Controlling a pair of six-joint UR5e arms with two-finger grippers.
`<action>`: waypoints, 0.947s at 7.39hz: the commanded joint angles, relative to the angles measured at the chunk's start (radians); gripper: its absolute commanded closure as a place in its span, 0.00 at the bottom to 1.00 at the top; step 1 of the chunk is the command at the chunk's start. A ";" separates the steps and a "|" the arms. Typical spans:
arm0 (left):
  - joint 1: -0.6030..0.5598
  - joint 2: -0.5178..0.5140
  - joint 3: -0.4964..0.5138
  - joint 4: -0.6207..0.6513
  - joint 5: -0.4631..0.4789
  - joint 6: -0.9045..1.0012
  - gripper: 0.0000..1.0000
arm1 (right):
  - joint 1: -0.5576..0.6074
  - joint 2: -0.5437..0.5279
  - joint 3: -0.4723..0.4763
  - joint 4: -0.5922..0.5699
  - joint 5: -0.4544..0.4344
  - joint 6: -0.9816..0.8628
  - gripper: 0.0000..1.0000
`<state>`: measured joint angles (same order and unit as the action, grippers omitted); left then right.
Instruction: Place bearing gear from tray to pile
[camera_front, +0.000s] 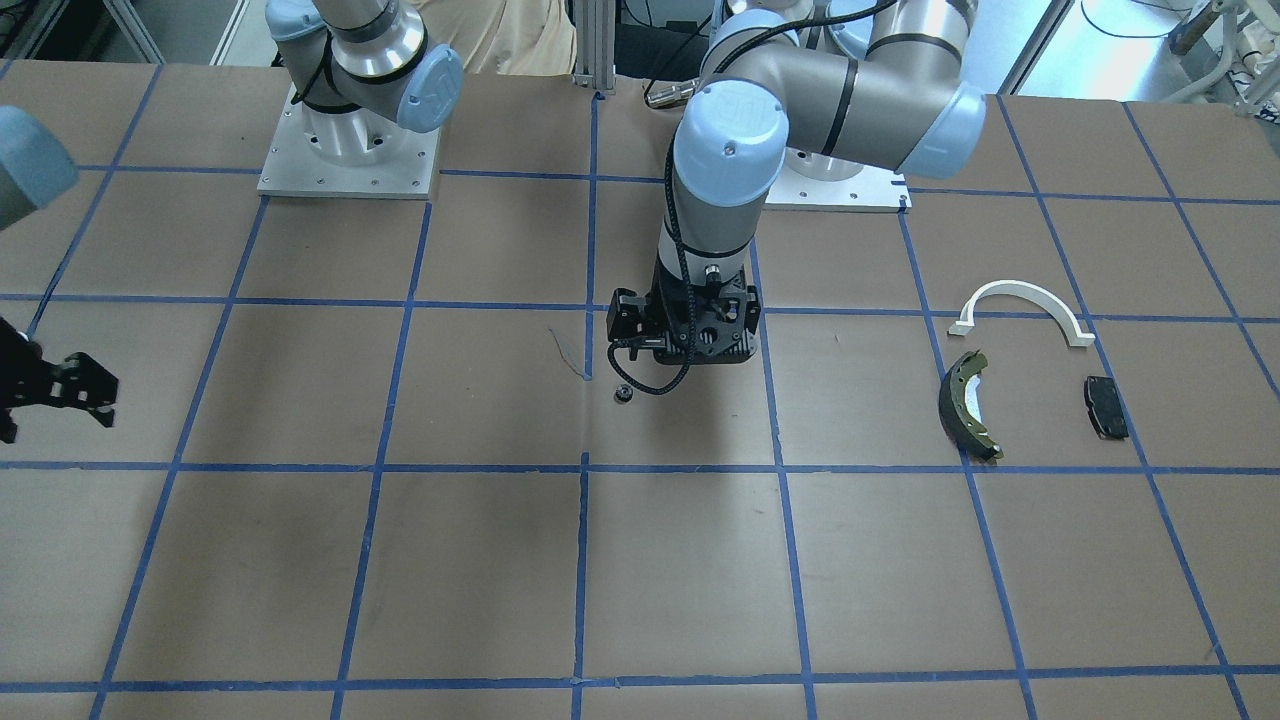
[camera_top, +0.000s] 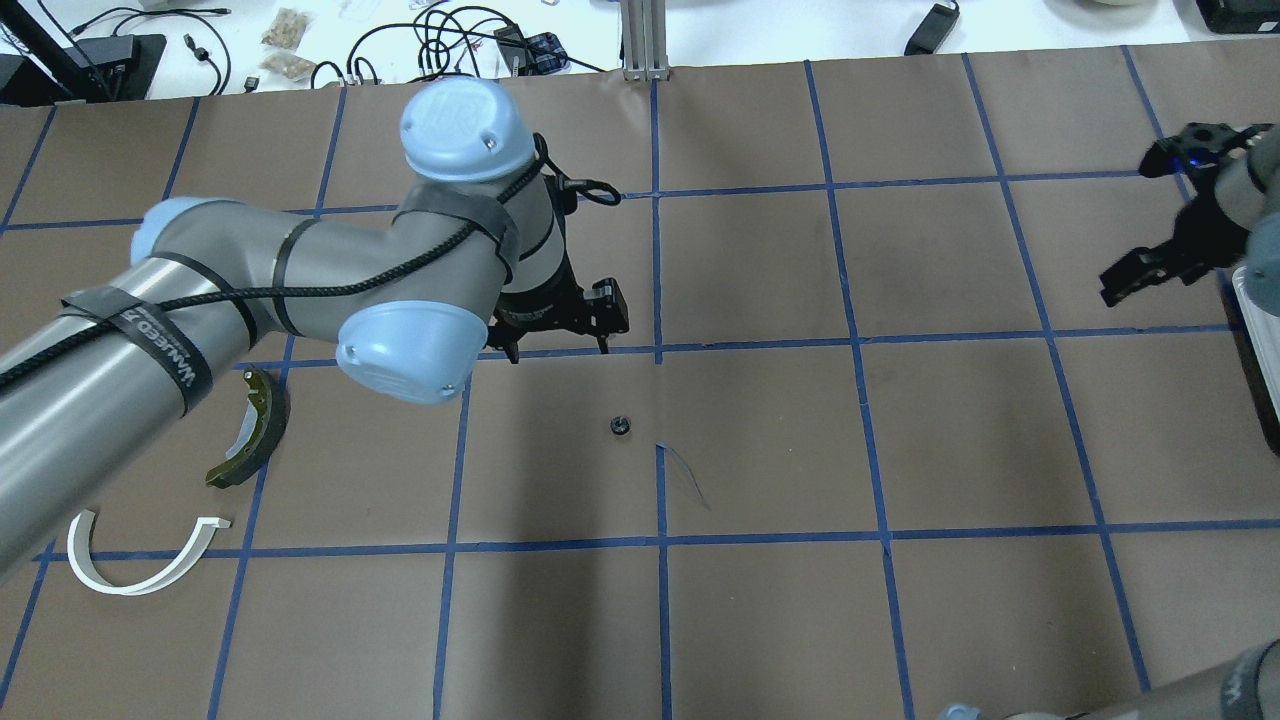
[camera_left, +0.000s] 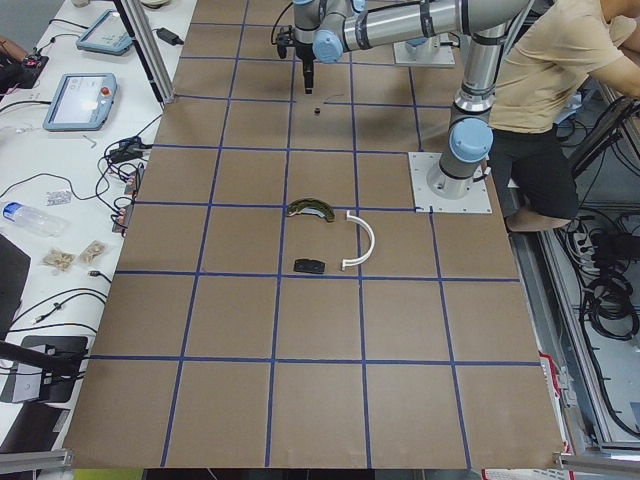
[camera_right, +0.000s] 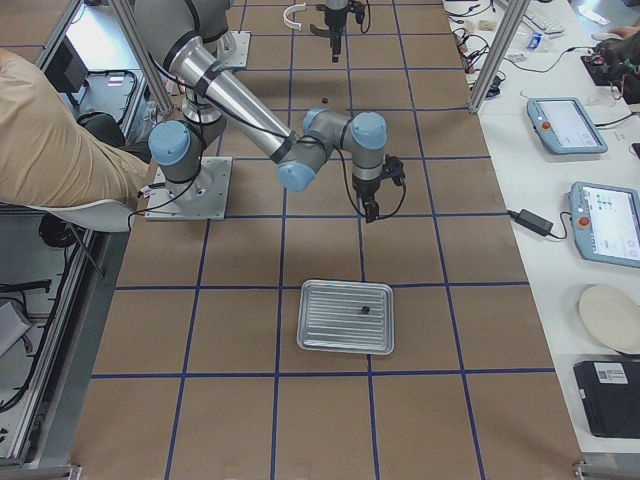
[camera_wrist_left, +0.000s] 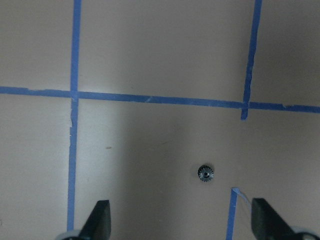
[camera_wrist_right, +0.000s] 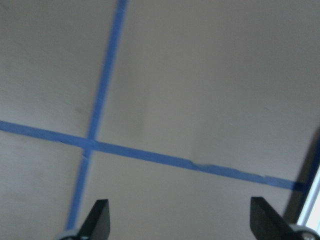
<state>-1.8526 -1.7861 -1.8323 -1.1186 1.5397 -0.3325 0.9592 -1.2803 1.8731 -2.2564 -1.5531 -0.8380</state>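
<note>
A small black bearing gear lies on the brown table near its middle, also in the overhead view. My left gripper hangs open and empty just beside it. The left wrist view shows the gear between and ahead of the open fingers. My right gripper is open and empty, off to the side near the tray, which holds another small dark part. The pile is a white arch, a brake shoe and a black pad.
The table is brown paper with a blue tape grid. A corner of the tray shows at the overhead view's right edge. A person sits behind the robot bases. Cables and tablets lie on side benches.
</note>
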 joint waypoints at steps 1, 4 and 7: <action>-0.025 -0.073 -0.039 0.083 -0.001 0.000 0.00 | -0.202 0.099 -0.040 -0.112 0.002 -0.217 0.00; -0.051 -0.154 -0.056 0.110 -0.006 -0.054 0.00 | -0.246 0.276 -0.243 -0.157 -0.002 -0.335 0.01; -0.074 -0.203 -0.073 0.197 -0.007 -0.142 0.00 | -0.254 0.335 -0.259 -0.140 0.005 -0.322 0.20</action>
<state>-1.9219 -1.9742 -1.9019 -0.9445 1.5320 -0.4645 0.7075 -0.9543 1.6137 -2.4070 -1.5516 -1.1677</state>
